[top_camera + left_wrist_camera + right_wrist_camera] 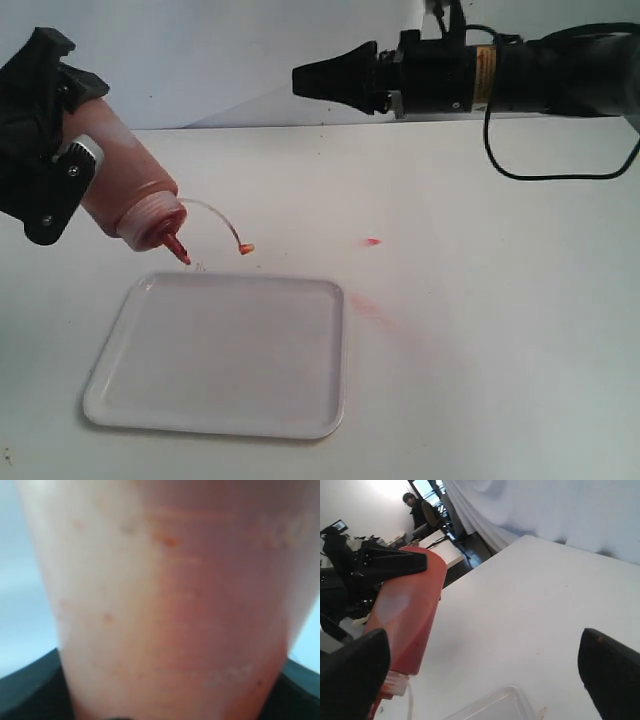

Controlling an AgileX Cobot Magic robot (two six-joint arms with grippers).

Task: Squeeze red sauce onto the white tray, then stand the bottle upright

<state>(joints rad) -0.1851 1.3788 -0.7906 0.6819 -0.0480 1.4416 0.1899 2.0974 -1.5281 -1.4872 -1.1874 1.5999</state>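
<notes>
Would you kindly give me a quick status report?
Left gripper shut on the bottle, nozzle down by the white tray. Right gripper open, empty, clear. Tray looks clean; nothing blocking.

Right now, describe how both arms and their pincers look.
Both are black. The left pincer is blocky and angular, with silver screw heads. The right pincer tapers to a point; the right arm behind it is cylindrical, wears an orange label band, and trails a looping black cable.
</notes>
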